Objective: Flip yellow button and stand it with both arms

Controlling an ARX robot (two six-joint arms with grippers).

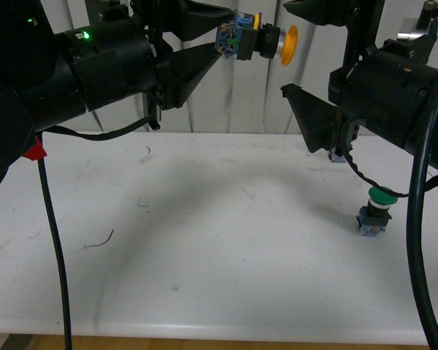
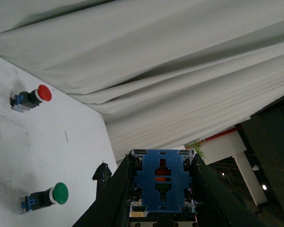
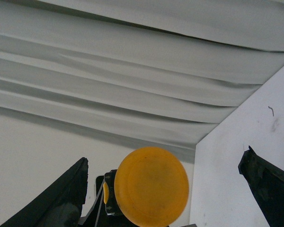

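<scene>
Yellow button (image 1: 257, 40) held in mid-air, with the desk (image 1: 204, 277) well below it. Its long axis lies level. The blue base end is clamped in the left pincer (image 1: 223, 32), and the cap end points at the right pincer (image 1: 285, 48), whose jaws stand spread wide, one above and one below the cap, touching nothing. The right arm is therefore nearest the free end, probably to take it over.

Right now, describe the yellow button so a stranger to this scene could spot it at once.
Look above the white table, in front of the grey curtain, where the left gripper pinches a push-button in mid-air. That is the yellow button, held sideways by its blue base; unlike the green button resting on the table, it has a yellow-orange cap.
</scene>
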